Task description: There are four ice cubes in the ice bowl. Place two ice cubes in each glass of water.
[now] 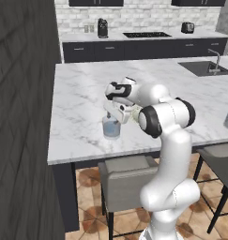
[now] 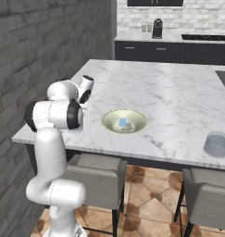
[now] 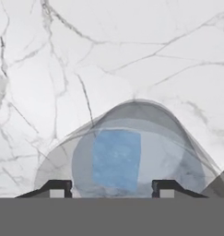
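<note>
Hand view shows ice cube (image 3: 116, 159) inside glass (image 3: 132, 147); right base view, bowl (image 2: 109, 124).

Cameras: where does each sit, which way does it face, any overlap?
Left base view: behind-left, over the white marble counter; white arm at right, above a clear tumbler.
Right base view: behind-right; arm at left, yellow-green bowl centre.
Hand view: looks down between the open gripper's tips into that tumbler, pale blue ice cube inside.
Base views share the counter.
</note>
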Available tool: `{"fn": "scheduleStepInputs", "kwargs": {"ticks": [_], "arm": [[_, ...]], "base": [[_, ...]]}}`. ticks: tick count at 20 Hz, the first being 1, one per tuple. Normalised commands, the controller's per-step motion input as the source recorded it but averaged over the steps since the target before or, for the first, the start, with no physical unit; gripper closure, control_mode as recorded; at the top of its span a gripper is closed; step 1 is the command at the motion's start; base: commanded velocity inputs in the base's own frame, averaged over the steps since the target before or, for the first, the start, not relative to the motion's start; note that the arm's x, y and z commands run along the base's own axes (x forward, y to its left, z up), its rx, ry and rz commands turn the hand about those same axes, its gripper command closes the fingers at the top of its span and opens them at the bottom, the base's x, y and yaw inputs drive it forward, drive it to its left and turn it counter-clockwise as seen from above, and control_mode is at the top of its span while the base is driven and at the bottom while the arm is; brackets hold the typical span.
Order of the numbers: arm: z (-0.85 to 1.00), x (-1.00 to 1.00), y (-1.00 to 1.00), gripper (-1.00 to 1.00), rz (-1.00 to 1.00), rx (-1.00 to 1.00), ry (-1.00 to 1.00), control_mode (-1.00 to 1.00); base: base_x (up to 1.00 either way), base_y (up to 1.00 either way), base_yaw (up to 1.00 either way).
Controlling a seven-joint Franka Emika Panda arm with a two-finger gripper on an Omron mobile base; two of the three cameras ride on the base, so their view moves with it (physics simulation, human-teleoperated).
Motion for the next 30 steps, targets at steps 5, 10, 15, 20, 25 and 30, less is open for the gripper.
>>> {"fn": "scheduleStepInputs", "kwargs": {"ticks": [5, 10, 15, 20, 25, 30], "arm": [[0.02, -0.01, 0.00, 1.00, 0.00, 0.00, 0.00, -1.00], [0.13, -0.05, 0.00, 1.00, 0.00, 0.00, 0.00, -1.00], [0.60, -0.40, -0.02, 1.00, 0.00, 0.00, 0.00, -1.00], [0.13, -0.40, -0.55, 1.00, 0.01, 0.00, 0.00, -1.00], [0.01, -0.42, -0.88, -1.00, 0.05, 0.00, -0.02, -1.00], [0.01, -0.20, -1.00, -1.00, 0.11, 0.00, -0.05, -1.00]], "base": [[0.00, 0.00, 0.00], [0.00, 0.00, 0.00], [0.00, 0.00, 0.00], [0.00, 0.00, 0.00], [0.00, 0.00, 0.00], [0.00, 0.00, 0.00]]}}
